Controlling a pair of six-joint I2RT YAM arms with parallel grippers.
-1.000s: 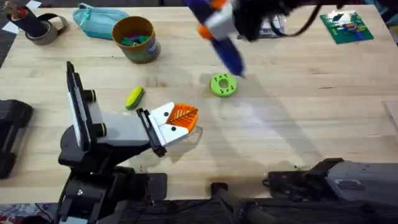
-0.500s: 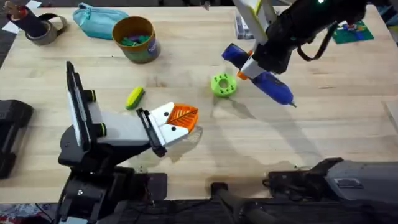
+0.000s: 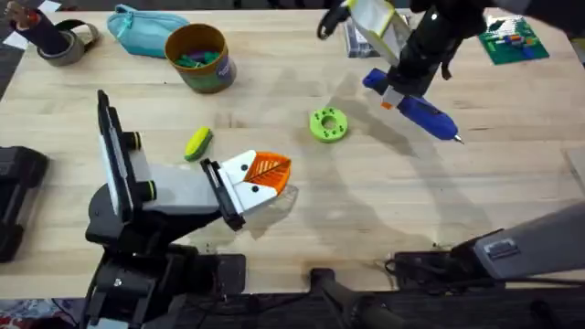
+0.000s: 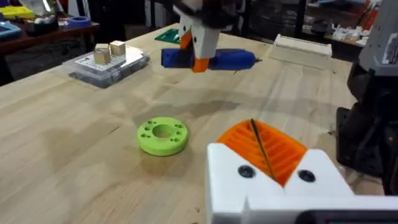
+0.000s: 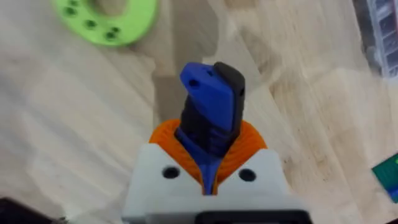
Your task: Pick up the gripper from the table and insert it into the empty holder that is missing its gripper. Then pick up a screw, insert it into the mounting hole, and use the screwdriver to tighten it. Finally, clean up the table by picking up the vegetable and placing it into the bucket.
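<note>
My right gripper (image 3: 395,90) is shut on the blue screwdriver (image 3: 419,110) at its dark middle, holding it nearly level above the table (image 3: 384,210), right of the green disc. The screwdriver (image 5: 210,102) sticks out between the orange pads; it also shows as the screwdriver (image 4: 211,59) beyond the disc. The grey holder (image 3: 174,187) lies at the left. In its black clamp the white, orange-tipped gripper sits beside its twin, forming my left gripper (image 3: 267,174), shut and empty. The yellow vegetable (image 3: 197,143) lies beside the holder. The mustard bucket (image 3: 197,57) stands behind. No screw can be made out.
A green disc (image 3: 329,124) with holes lies mid-table. At the back are a teal pouch (image 3: 146,27), a tape roll (image 3: 64,41), a clear parts box (image 3: 366,37) and a green circuit board (image 3: 510,38). A black block (image 3: 18,192) sits at the left edge.
My right arm has carried the screwdriver to the right, from over the green disc to the table's right half, and its tip now points right. The left arm has not moved.
</note>
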